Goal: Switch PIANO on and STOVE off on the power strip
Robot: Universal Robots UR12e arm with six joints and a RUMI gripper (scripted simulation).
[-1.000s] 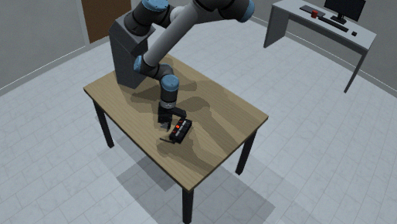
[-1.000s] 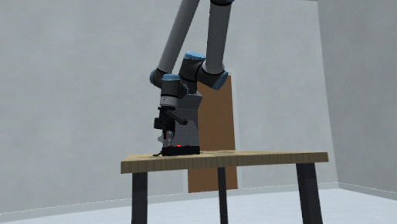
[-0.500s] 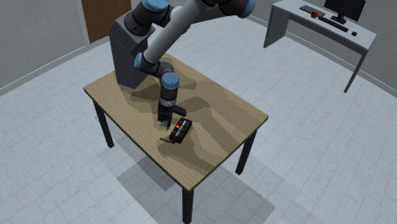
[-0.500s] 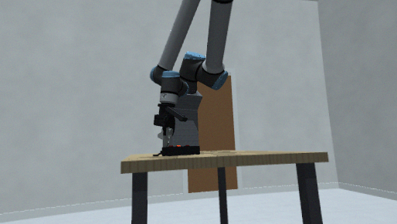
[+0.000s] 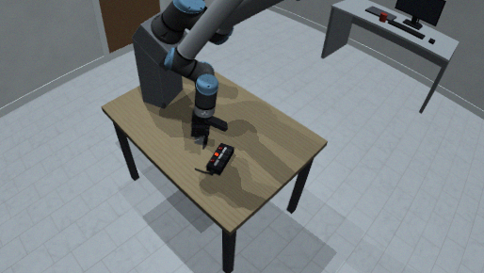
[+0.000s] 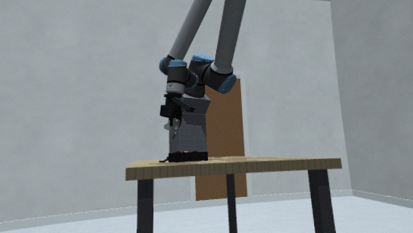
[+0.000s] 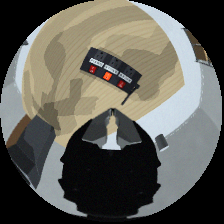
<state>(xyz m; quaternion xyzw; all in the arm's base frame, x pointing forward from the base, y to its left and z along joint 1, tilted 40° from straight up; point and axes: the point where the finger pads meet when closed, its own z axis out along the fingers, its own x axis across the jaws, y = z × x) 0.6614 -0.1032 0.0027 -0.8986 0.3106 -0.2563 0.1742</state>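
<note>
The power strip (image 7: pixel 111 70) lies face-up on the bench (image 5: pixel 282 132), STOVE's middle switch (image 7: pixel 107 76) glowing brightest so seemingly unswitched, while the closed, empty fingers hover above.
</note>
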